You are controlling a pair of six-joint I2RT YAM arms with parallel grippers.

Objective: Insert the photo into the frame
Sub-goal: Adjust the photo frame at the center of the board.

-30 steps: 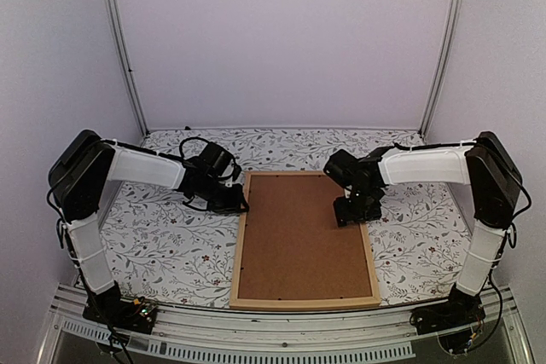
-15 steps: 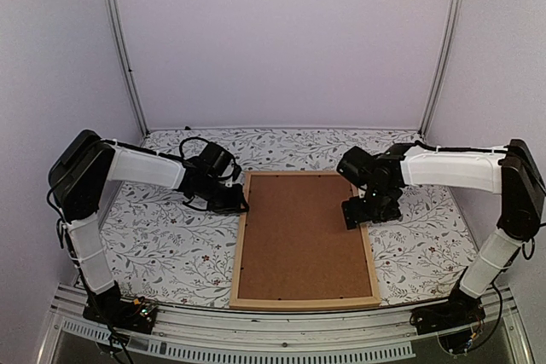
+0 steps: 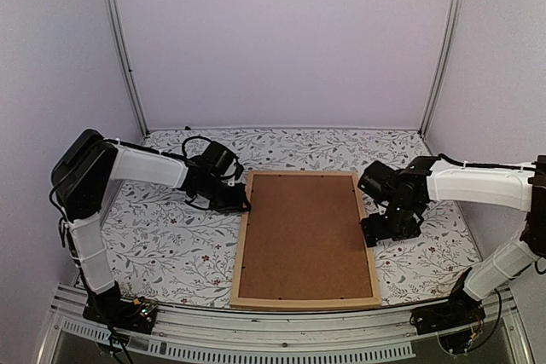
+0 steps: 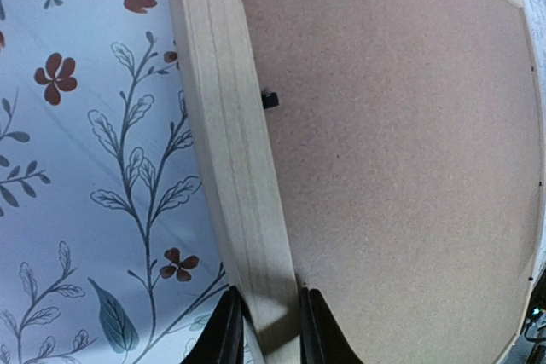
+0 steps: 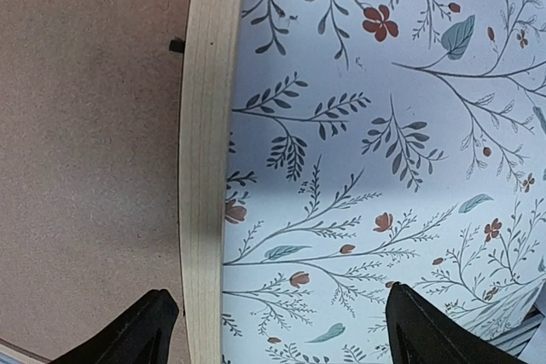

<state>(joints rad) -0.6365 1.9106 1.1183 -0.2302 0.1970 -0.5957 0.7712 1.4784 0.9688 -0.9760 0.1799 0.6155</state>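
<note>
Wrist cams show what top can't: left gripper (image 4: pixel 266 330) pinches the frame (image 4: pixel 226 142) left rail, right gripper (image 5: pixel 281 330) gapes empty astride right rail.

Nothing readable: no words, labels, brands or numbers on any surface.

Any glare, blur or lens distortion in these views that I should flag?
Top external: soft, even light, faintly lilac, no glare, all sharp. Left wrist: wide lens bows the rail of the frame; small shadow by the left gripper. Right wrist: sharp, a soft grey shadow band across the floral cloth, the right gripper dark and featureless.
</note>
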